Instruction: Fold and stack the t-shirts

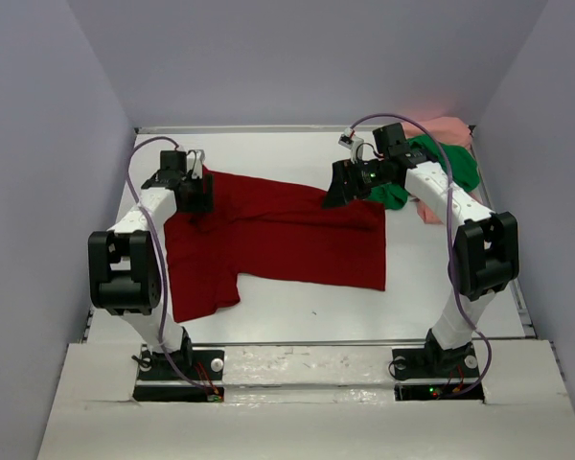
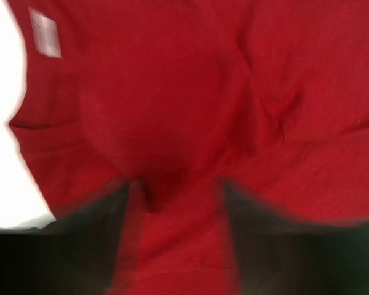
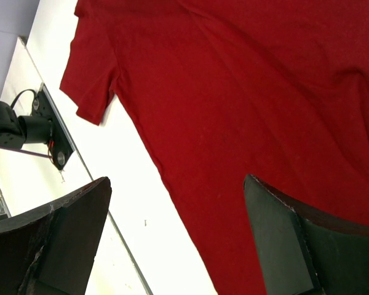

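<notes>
Nearest the arm bases the bench (image 1: pixel 297 311) lies bare in a strip; just beyond it the dark red t-shirt (image 1: pixel 287 240) lies, one sleeve (image 1: pixel 206 287) hanging toward the near left and its body running skewed toward the right; it is only partly folded, so I judge the task to be at an early stage; over its far left corner, close to the white label (image 2: pixel 44 32), the left gripper (image 2: pixel 178 190) has its fingers apart above a raised pucker of cloth, and despite the blur it seems released rather than pinching; at the shirt's far right edge the right gripper (image 3: pixel 178 233) gapes wide with nothing in it; behind it, in the far right corner, the green t-shirt (image 1: pixel 450 168) and the pink t-shirt (image 1: pixel 450 127) lie crumpled together; the risks, as I see them: the pucker could snag on a finger and drag the shirt out of flat; a fold on so crooked a lie would come out lopsided; the right arm, so near the heap, could catch the green cloth.
</notes>
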